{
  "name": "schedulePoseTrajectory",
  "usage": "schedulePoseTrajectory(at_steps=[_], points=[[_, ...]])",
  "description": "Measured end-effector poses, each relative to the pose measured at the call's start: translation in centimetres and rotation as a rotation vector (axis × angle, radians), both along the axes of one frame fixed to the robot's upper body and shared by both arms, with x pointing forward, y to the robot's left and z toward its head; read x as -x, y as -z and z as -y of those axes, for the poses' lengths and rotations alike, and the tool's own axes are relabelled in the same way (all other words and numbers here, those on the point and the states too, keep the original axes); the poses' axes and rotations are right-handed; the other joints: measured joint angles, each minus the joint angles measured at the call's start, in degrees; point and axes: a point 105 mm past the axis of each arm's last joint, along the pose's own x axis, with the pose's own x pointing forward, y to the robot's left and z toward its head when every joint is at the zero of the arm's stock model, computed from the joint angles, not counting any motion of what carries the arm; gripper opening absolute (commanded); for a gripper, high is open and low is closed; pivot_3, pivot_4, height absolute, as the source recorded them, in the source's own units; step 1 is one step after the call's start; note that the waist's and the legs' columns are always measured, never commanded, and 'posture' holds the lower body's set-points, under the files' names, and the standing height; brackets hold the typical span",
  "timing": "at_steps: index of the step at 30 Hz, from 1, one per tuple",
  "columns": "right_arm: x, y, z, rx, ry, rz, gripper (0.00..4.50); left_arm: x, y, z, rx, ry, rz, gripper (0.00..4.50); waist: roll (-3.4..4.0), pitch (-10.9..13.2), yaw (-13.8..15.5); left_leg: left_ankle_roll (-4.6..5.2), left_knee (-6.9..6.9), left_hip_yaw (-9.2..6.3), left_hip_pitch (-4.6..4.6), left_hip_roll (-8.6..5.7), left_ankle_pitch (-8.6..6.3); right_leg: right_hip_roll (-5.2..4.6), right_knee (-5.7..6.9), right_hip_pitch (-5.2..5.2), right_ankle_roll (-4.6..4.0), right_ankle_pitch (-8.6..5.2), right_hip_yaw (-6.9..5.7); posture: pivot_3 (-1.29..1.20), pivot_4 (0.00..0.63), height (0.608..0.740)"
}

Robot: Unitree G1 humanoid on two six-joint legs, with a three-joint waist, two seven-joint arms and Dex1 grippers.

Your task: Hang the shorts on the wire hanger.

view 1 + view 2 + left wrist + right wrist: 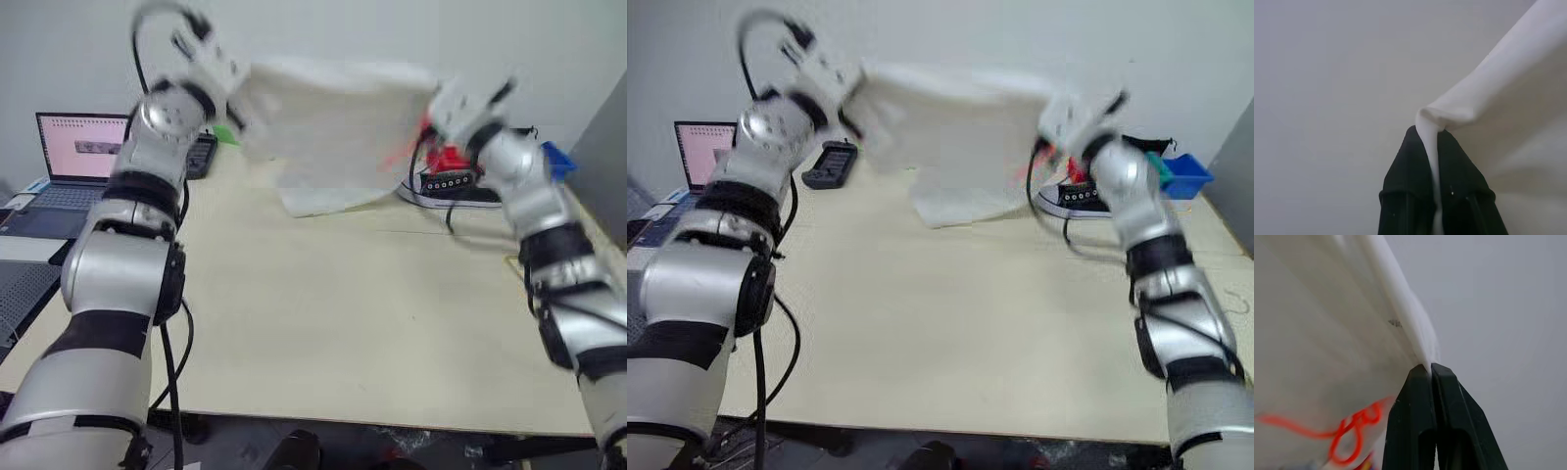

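The white shorts [333, 117] hang stretched in the air between my two grippers, above the far side of the table, with the lower edge drooping to the tabletop. My left gripper [233, 88] is shut on one upper corner, and the left wrist view shows the fabric pinched between its black fingers [1410, 166]. At the other upper corner my right gripper [436, 98] is shut on the hem, also seen in the right wrist view [1430, 367]. An orange-red looped mark [1352, 428] shows on the cloth near that grip. The wire hanger is mostly hidden by my right arm, at the right edge of the table.
A black-and-white sneaker [456, 186] stands on the beige table [323, 313] behind the shorts at the right. A blue bin [1181, 174] sits beyond it. An open laptop [78, 147] is at the far left, with a black device [831, 162] beside it.
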Motion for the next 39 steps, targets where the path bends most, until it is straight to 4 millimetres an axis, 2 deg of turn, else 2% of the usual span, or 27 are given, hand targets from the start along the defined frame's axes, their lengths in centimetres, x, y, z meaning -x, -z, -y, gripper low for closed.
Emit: schedulePoseTrajectory(at_steps=[2,3,4,5,6,7,8,9,11,13,15,19,23,28,36,39], points=[[2.9,7.6,-0.2,0.050,-0.049,-0.270,0.01,2.4,9.1,-0.7,-0.079,0.099,-0.303,0.00,0.12,0.2,-0.5,0.17,0.28,-0.26,-0.18,0.04,0.11,-0.04,0.75,-0.34,-0.02,0.01,0.26,0.38,0.000,0.740],[4.2,9.6,0.0,0.069,-0.067,-0.358,0.01,4.0,12.4,-0.9,-0.101,0.150,-0.419,0.00,0.23,0.2,-0.7,0.17,0.54,-0.42,-0.30,0.43,0.11,-0.22,0.96,-0.45,-0.04,0.01,0.31,0.38,0.000,0.740],[5.2,10.8,0.2,0.079,-0.076,-0.427,0.01,5.4,14.8,-1.0,-0.114,0.199,-0.511,0.00,0.38,0.4,-0.8,0.17,0.79,-0.42,-0.50,0.66,0.11,-0.08,0.98,-0.51,-0.15,0.07,0.19,0.38,0.000,0.740],[6.7,11.5,0.4,0.111,-0.107,-0.508,0.01,8.1,17.2,-0.9,-0.146,0.305,-0.619,0.00,0.40,0.4,-1.1,0.18,0.82,-0.39,-0.59,0.83,0.12,0.06,0.95,-0.67,-0.35,0.29,0.23,0.37,0.000,0.740],[7.7,11.7,0.7,0.135,-0.123,-0.549,0.01,9.5,17.8,-0.8,-0.156,0.368,-0.651,0.00,0.37,0.4,-1.5,0.17,0.85,-0.33,-0.49,0.93,0.12,0.14,1.08,-0.63,-0.42,0.34,0.31,0.37,0.000,0.740],[8.2,11.7,0.8,0.148,-0.133,-0.582,0.01,10.6,17.8,-0.9,-0.175,0.413,-0.681,0.00,0.30,0.4,-1.7,0.37,0.89,-0.37,-0.32,0.98,0.01,0.21,1.16,-0.49,-0.45,0.33,0.26,0.37,0.000,0.740],[9.3,11.4,0.7,0.190,-0.169,-0.622,0.01,13.0,17.7,-1.1,-0.226,0.494,-0.744,0.00,0.40,0.3,-2.0,0.43,0.79,-0.30,0.13,1.08,-0.03,0.33,1.09,-0.13,-0.59,0.42,0.33,0.37,0.000,0.740],[10.0,11.5,0.9,0.216,-0.189,-0.654,0.01,14.4,17.9,-1.2,-0.245,0.539,-0.787,0.00,0.55,0.2,-2.2,0.46,0.74,-0.32,0.60,1.13,-0.04,0.42,1.06,0.35,-0.61,0.40,0.34,0.37,0.000,0.740],[11.1,12.0,0.4,0.227,-0.226,-0.726,0.01,16.8,18.4,-1.2,-0.270,0.598,-0.879,0.00,0.76,0.3,-2.3,0.69,0.67,-0.27,1.46,1.44,-0.18,0.68,0.78,1.32,-0.66,-0.18,0.18,0.37,0.000,0.740],[12.6,12.7,0.3,0.250,-0.266,-0.819,0.01,18.2,18.6,-1.3,-0.280,0.614,-0.946,0.00,0.76,0.3,-2.2,0.69,0.71,-0.41,1.64,1.52,-0.18,0.78,0.77,1.56,-0.78,-0.28,0.00,0.37,0.000,0.740],[13.9,12.9,0.2,0.266,-0.303,-0.882,0.01,18.6,18.4,-1.5,-0.291,0.609,-0.972,0.00,0.75,0.3,-2.0,0.69,0.74,-0.53,1.61,1.49,-0.18,0.83,0.79,1.59,-0.48,-0.18,-0.14,0.37,0.000,0.740],[16.5,13.3,-0.1,0.286,-0.381,-1.003,0.01,19.2,17.8,-2.0,-0.340,0.607,-0.999,0.00,0.73,0.2,-1.3,0.99,0.76,-0.55,1.55,1.48,-0.36,0.81,0.79,1.58,-0.70,-0.04,-0.16,0.37,0.000,0.740],[17.9,13.6,-0.4,0.277,-0.414,-1.082,0.01,20.5,17.7,-2.3,-0.384,0.648,-1.052,0.00,0.76,0.3,-0.9,1.16,0.76,-0.49,1.50,1.54,-0.47,0.80,0.80,1.46,-0.73,-0.06,-0.07,0.36,0.000,0.740],[18.9,14.0,-0.8,0.225,-0.421,-1.155,0.01,21.1,17.5,-2.7,-0.413,0.666,-1.088,0.00,0.78,0.3,-0.7,1.16,0.79,-0.53,1.51,1.55,-0.47,0.84,0.78,1.51,-0.57,-0.21,-0.17,0.36,0.000,0.740],[21.8,13.9,-1.2,0.188,-0.463,-1.297,0.01,20.2,17.3,-2.7,-0.438,0.664,-1.073,0.00,0.78,0.3,-0.5,1.16,0.81,-0.57,1.48,1.52,-0.47,0.83,0.76,1.54,-0.58,-0.20,-0.42,0.34,0.000,0.740],[22.3,13.9,-1.3,0.167,-0.458,-1.335,0.01,20.1,17.4,-2.7,-0.444,0.669,-1.069,0.00,0.78,0.3,-0.6,1.16,0.81,-0.58,1.49,1.53,-0.47,0.83,0.76,1.54,-0.57,-0.20,-0.50,0.33,0.000,0.740]])
